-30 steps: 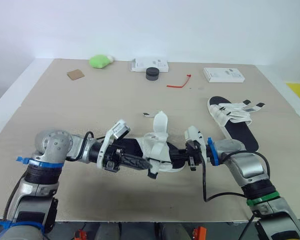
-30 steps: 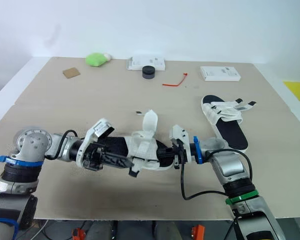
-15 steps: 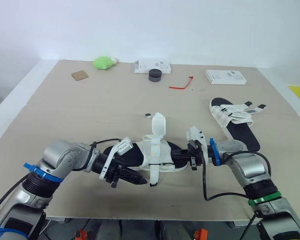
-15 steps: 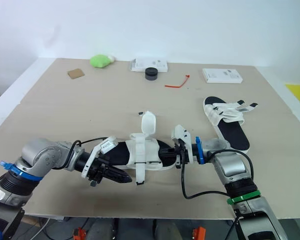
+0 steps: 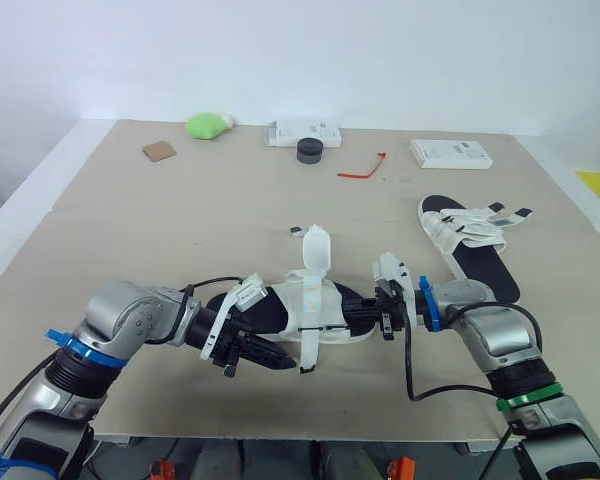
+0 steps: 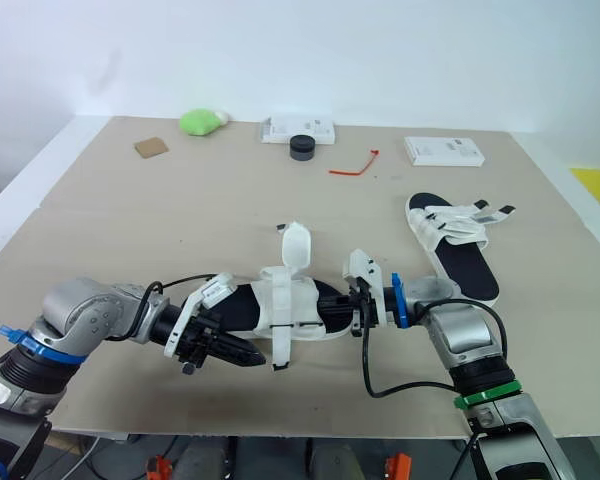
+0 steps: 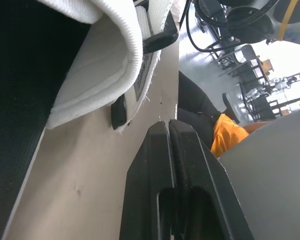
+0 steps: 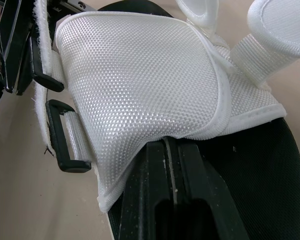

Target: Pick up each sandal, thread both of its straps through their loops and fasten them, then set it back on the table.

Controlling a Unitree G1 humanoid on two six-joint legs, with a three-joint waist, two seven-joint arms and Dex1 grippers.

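Sandals lie on the table (image 5: 130, 220), one in the grippers and one apart. The near sandal (image 5: 320, 305) sits at the front middle, lengthwise between the two arms, with its black sole on the tabletop. Its white mesh upper is closed over the footbed. One strap (image 5: 318, 245) stands upright, its rounded end free. Another strap end (image 5: 302, 355) hangs over the front edge, with a black loop (image 8: 65, 145) beside it.

The right gripper (image 8: 170, 142) clamps the end of this sandal, fingers drawn narrow together over the footbed at the edge of the mesh. The mesh hides what exactly they pinch.

The left gripper (image 7: 168, 122) lies low on the table just in front of the sandal. Its fingers are pressed together with nothing between them, and the tips point at the hanging strap end, just short of it.

The far sandal (image 5: 475, 255) rests flat to the right, well apart, with its straps loose and splayed to the side.

Along the back edge sit a green lump (image 5: 205, 124), a brown card (image 5: 158, 151), a black puck (image 5: 309, 150) touching a white box (image 5: 302, 132), a red tie (image 5: 362, 168) and a second box (image 5: 450, 152). Both boxes carry printed labels, but the print is too small to read. No brand mark can be made out on either sandal.
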